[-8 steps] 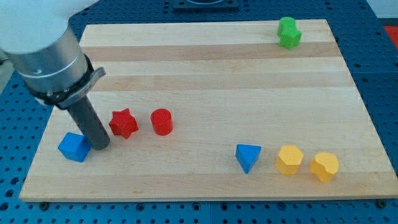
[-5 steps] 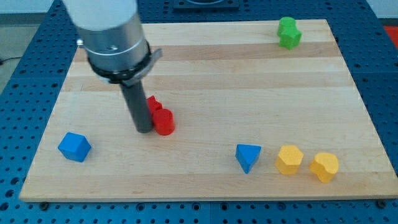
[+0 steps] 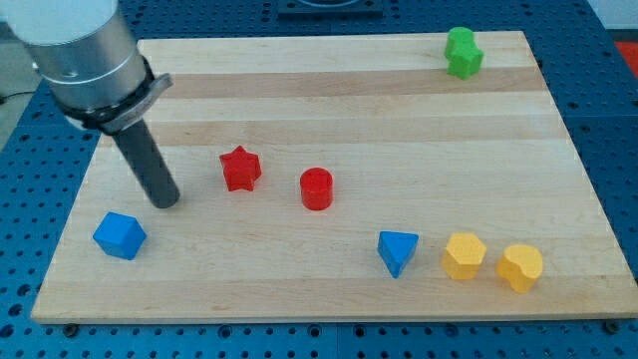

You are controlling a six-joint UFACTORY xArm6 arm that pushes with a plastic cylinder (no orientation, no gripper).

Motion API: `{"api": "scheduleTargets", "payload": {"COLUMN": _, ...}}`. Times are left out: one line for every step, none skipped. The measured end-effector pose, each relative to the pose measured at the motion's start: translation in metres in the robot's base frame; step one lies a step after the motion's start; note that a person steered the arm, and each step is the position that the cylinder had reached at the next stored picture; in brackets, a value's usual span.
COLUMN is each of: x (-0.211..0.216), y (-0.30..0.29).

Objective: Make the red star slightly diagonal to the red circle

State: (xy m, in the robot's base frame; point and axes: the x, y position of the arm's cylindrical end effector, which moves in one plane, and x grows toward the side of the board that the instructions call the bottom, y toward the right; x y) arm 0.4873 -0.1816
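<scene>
The red star (image 3: 240, 168) lies left of centre on the wooden board (image 3: 329, 100). The red circle, a short cylinder (image 3: 316, 188), sits to its right and a little lower, with a gap between them. My tip (image 3: 166, 202) rests on the board to the left of the star and slightly lower, apart from it. The tip is above and to the right of the blue cube (image 3: 120, 235).
A blue triangle (image 3: 398, 251), a yellow hexagon (image 3: 464, 255) and a yellow heart-like block (image 3: 520, 266) stand in a row at the view's bottom right. A green block (image 3: 463, 52) sits at the top right corner.
The red star has shifted up and right, the red circle right, so they now stand apart. My tip swept right to them, then drew back left.
</scene>
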Motion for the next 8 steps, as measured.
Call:
{"api": "scheduleTargets", "payload": {"x": -0.017, "y": 0.052}}
{"api": "scheduleTargets", "payload": {"x": -0.049, "y": 0.095}}
{"api": "scheduleTargets", "payload": {"x": -0.037, "y": 0.102}}
{"api": "scheduleTargets", "payload": {"x": 0.001, "y": 0.100}}
{"api": "scheduleTargets", "payload": {"x": 0.047, "y": 0.102}}
{"api": "scheduleTargets", "payload": {"x": 0.059, "y": 0.149}}
{"api": "scheduleTargets", "payload": {"x": 0.020, "y": 0.158}}
{"api": "scheduleTargets", "payload": {"x": -0.032, "y": 0.141}}
